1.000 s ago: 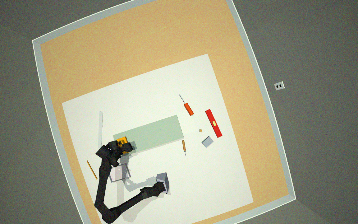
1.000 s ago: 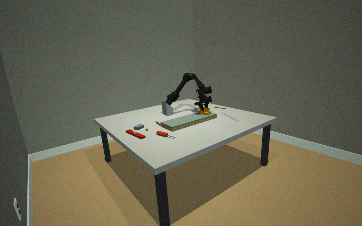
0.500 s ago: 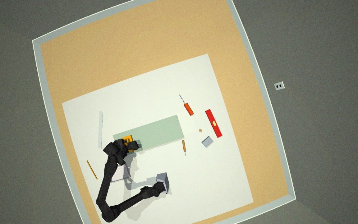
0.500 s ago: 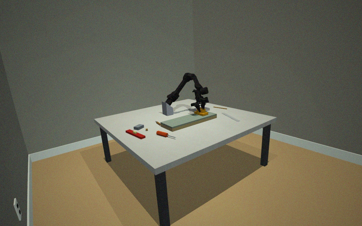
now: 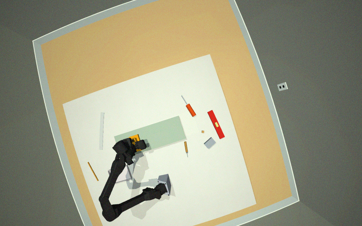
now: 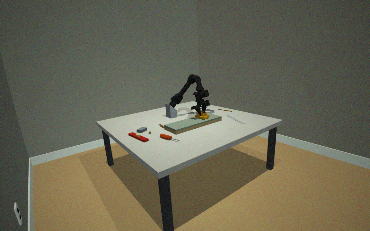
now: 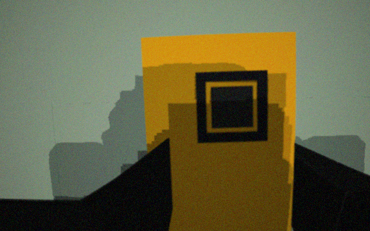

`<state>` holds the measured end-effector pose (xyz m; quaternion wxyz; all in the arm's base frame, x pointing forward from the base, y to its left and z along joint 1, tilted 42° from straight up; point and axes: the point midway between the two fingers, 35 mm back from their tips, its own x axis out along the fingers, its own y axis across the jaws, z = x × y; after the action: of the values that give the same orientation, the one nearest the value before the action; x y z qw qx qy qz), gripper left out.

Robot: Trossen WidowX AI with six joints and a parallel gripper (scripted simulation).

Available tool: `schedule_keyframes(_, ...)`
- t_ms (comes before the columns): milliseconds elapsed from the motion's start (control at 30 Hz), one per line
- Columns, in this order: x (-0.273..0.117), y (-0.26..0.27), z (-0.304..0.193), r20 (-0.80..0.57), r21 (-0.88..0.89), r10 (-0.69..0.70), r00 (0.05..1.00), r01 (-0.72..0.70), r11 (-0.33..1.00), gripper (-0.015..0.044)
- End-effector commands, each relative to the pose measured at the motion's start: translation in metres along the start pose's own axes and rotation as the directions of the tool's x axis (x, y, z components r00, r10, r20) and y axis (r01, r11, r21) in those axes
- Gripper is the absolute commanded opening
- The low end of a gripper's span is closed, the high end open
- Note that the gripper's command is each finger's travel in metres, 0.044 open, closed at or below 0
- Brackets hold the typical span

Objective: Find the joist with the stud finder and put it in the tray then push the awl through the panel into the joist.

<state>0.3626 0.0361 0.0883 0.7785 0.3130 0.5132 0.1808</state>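
The yellow stud finder (image 5: 134, 137) (image 6: 206, 117) (image 7: 218, 51) is flat on or just above the pale green floor panel (image 5: 162, 129) (image 6: 182, 121) (image 7: 60, 48), near the panel's end on the tray side. Its square window looks dark in the wrist view. My gripper (image 5: 136, 143) (image 6: 201, 112) (image 7: 221, 145) is shut on the stud finder's raised grip. The joist is hidden. The tray (image 5: 123, 180) (image 6: 211, 111) stands beside the panel, partly under the arm in the top view. The awl (image 5: 186, 146) (image 6: 161, 125) lies by the panel's far end, with a brown handle and thin tip.
An orange screwdriver (image 5: 190, 110) (image 6: 165, 137), a red level (image 5: 212, 116), a grey block (image 5: 210, 142) (image 6: 141, 129) and a small wooden cube (image 5: 202, 131) lie beyond the panel's far end. A pale strip (image 5: 101, 130) (image 6: 235, 119) and a thin yellow-brown stick (image 5: 92, 170) lie on the tray side.
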Motion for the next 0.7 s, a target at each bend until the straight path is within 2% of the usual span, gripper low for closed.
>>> schedule_keyframes(0,0.001,-0.018,-0.001,-0.001,0.004,-0.008,1.000,0.008,1.000,0.0000)
schedule_keyframes(667,0.000,-0.082,-0.001,-0.001,0.003,-0.011,1.000,0.011,1.000,0.0000)
